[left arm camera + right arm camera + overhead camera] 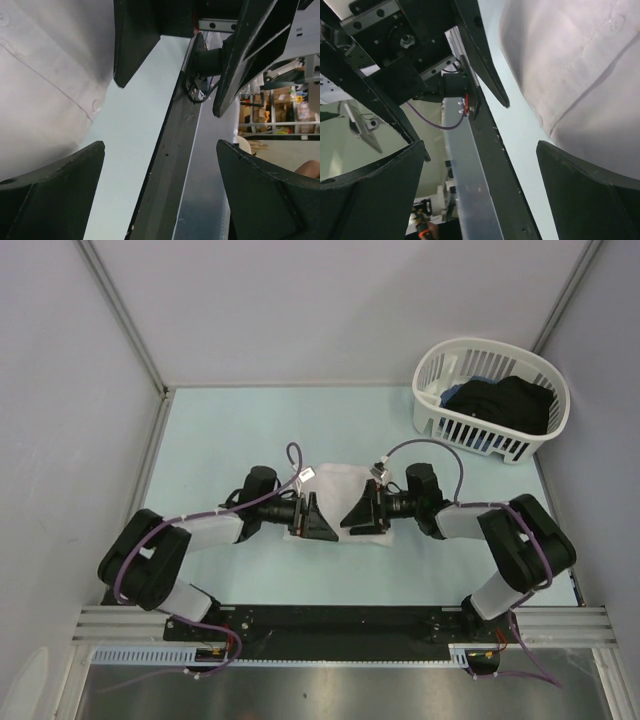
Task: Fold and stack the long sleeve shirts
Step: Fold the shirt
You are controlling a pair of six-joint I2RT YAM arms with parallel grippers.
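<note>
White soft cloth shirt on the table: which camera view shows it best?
The top external view: only there does the white soft cloth shirt show nearly whole, with its place on the table. The left wrist view and the right wrist view each show only a close patch of it.

The shirt (336,483) at the middle of the counter (220,430) is plain white, with no print. The counter is pale blue-green. The basket (470,432) at the far right corner is white and slatted, holding black clothes (505,405) and some blue cloth (480,380). The fingers (320,522) are black and the cables (292,455) are purple.
</note>
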